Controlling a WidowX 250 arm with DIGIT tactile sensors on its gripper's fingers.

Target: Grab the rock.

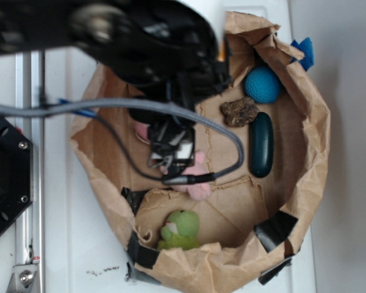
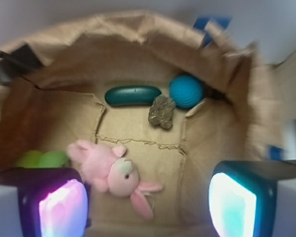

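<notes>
Exterior: paper-bag tray on white bench. Rock inside near tray's far right rim, touching blue ball and teal oval. Gripper above pink bunny, well apart from rock. Green frog toy at near rim.

Wrist: fingers spread wide, empty. Rock between oval and ball, untouched. Bunny between fingers.

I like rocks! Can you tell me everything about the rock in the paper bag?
The rock is small, lumpy and rough, mottled brown with tan and dark patches. It lies on the floor of the paper bag, wedged between the blue ball and one end of the dark teal oval. Nothing grips it.
</notes>
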